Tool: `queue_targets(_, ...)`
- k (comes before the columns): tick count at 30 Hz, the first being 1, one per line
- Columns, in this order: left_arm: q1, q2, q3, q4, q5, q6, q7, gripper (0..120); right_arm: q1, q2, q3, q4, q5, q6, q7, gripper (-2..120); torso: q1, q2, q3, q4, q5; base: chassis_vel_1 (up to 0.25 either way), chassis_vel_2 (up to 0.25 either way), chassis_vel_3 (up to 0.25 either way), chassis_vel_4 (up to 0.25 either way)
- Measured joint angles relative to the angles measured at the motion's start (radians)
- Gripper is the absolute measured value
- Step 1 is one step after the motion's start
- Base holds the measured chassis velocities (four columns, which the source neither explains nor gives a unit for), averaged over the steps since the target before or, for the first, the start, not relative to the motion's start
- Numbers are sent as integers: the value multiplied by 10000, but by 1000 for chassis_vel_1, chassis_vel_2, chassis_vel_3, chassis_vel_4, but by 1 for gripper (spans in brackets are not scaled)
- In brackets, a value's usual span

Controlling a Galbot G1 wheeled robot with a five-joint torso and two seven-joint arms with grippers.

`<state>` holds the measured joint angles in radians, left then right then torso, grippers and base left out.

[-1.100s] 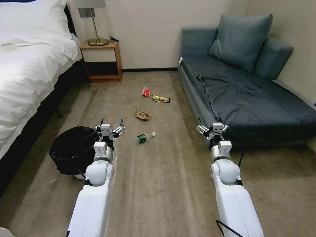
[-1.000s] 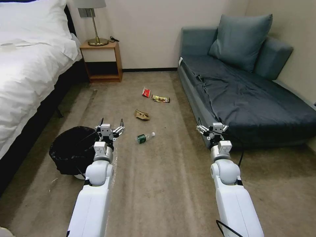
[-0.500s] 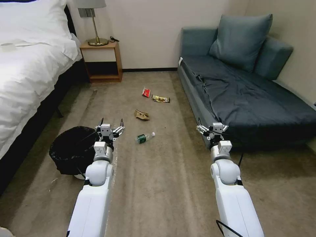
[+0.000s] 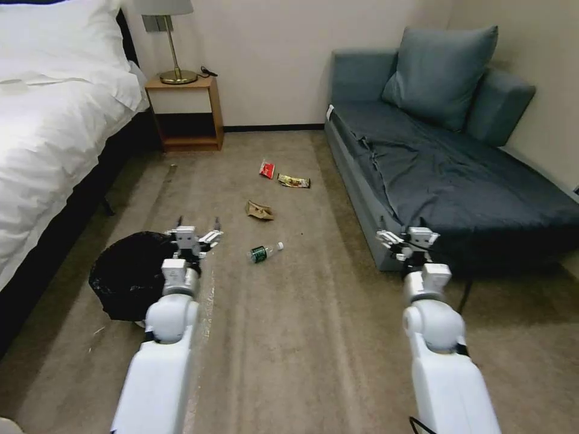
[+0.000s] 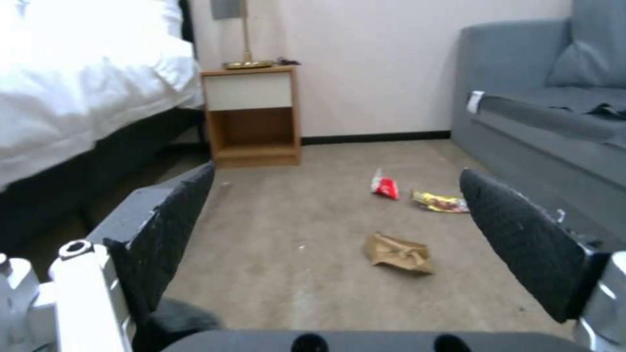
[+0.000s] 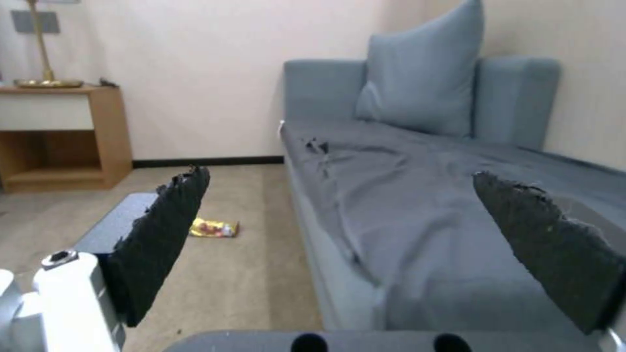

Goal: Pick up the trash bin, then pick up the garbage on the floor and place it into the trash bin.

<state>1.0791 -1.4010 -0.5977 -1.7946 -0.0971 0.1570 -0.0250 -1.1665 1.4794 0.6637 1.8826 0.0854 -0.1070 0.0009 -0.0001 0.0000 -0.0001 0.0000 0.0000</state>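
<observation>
Left gripper (image 4: 196, 229) hangs just beside the trash bin (image 4: 129, 280), over its right rim edge, jaws wide apart, nothing held. Right gripper (image 4: 408, 236) is up by the front corner of the sofa (image 4: 458, 181), jaws wide apart too, empty.

Trash bin sits on the carpet (image 4: 301, 337) next to the bed (image 4: 54, 138), black bag covering its mouth; the left forearm overlaps its right side in the head view.

Garbage is all on the floor in the lane between bed and sofa:
- bottle (image 4: 264, 252) closest, lying on its side, just right of the left gripper, apart from it
- brown paper (image 4: 259, 210) farther out
- red wrapper (image 4: 267, 169) and gold wrapper (image 4: 294, 181) farthest, near each other, close to the sofa's front edge

Left wrist view: brown paper (image 5: 398, 253), red wrapper (image 5: 385, 186) and gold wrapper (image 5: 440, 202) sit framed between the spread fingers (image 5: 522, 239). Right wrist view looks mostly at the sofa, gold wrapper (image 6: 213, 228) beside the near finger.

Surroundings: nightstand (image 4: 186, 114) with lamp (image 4: 175, 42) against the back wall, cushion (image 4: 440, 75) on the sofa. Carpet between grippers and litter is open.
</observation>
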Motion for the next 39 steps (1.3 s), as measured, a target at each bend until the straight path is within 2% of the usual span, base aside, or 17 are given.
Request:
queue_targets(1, 209, 253, -122, -511, -252, 417, -66, 100, -309, -35, 209, 517, 158, -196, 5, 100, 0, 0, 0, 0, 1, 0, 0, 0, 0)
queue_targets(3, 306, 372, -178, -750, -371, 603, -97, 100, -422, -51, 284, 714, 213, -270, 6, 100, 0, 0, 0, 0, -1, 0, 0, 0, 0)
queue_targets(5, 729, 898, -428, -1788, -886, 1446, -226, 100, -1016, -126, 694, 1723, 520, -653, 15, 100, 0, 0, -1, -1, -1, 0, 0, 0, 0)
queue_targets(8, 878, 1085, -523, -2159, -1066, 1752, -277, 100, -1225, -151, 834, 2076, 627, -792, 17, 100, 0, 0, -1, -1, -1, 0, 0, 0, 0)
queue_targets(9, 1069, 1321, -638, -2633, -1293, 2120, -337, 100, -1485, -186, 1013, 2519, 759, -961, 21, 100, 0, 0, -1, 1, 1, 0, 0, 0, 0)
queue_targets(11, 1347, 1687, -763, -2858, -1848, 2331, -380, 100, -1972, -360, 1177, 3169, 1148, -1035, 14, 100, -1, 1, -2, -7, -5, 0, 0, 0, 0)
queue_targets(12, 1347, 1687, -763, -2858, -1848, 2331, -380, 100, -1972, -360, 1177, 3169, 1148, -1035, 14, 100, -1, 1, -2, -7, -5, 0, 0, 0, 0)
queue_targets(14, 1573, 2074, -918, -2700, -2238, 2385, -510, 100, -2188, -514, 1177, 3281, 1412, -790, -90, 100, 0, 1, -1, -2, 3, 0, 0, 0, 0)
queue_targets(18, 1649, 2205, -1015, -2452, -2370, 2390, -633, 100, -2254, -533, 1205, 3198, 1416, -550, -218, 100, -1, 0, 1, 2, -5, 0, 0, 0, 0)
queue_targets(22, 1633, 2385, -1220, -1798, -2716, 2358, -1058, 100, -2389, -540, 1261, 3037, 1410, -213, -437, 100, -1, 1, 0, -1, -1, 0, 0, 0, 0)
queue_targets(24, 1559, 2417, -1312, -1498, -2958, 2365, -1400, 100, -2415, -539, 1270, 2995, 1390, -97, -511, 100, -1, 1, 0, 0, 0, 0, 0, 0, 0)
queue_targets(27, 1339, 2372, -1434, -864, -3555, 2409, -2334, 100, -2486, -517, 1269, 2872, 1224, 175, -748, 100, 0, 0, 0, 0, 0, 0, 0, 0, 0)
queue_targets(33, 1142, 2191, -1482, -406, -3793, 2753, -3114, 100, -2535, -440, 1175, 2776, 1071, 344, -877, 100, 0, 0, 1, -1, -1, 0, 0, 0, 0)
queue_targets(35, 1096, 2120, -1513, -285, -4277, 3014, -3704, 100, -2540, -397, 1131, 2736, 983, 406, -961, 100, 0, 1, 0, 0, 0, 0, 0, 0, 0)
queue_targets(36, 1096, 2120, -1513, -285, -4277, 3014, -3704, 100, -2540, -397, 1131, 2736, 983, 406, -961, 100, 0, 1, 0, 0, 0, 0, 0, 0, 0)
queue_targets(38, 1001, 1952, -1611, -147, -4920, 2993, -4455, 100, -2553, -387, 1112, 2713, 951, 442, -1025, 100, 0, 0, 0, 0, 0, 0, 0, 0, 0)
queue_targets(39, 1001, 1952, -1611, -147, -4920, 2993, -4455, 100, -2553, -387, 1112, 2713, 951, 442, -1025, 100, 0, 0, 0, 0, 0, 0, 0, 0, 0)
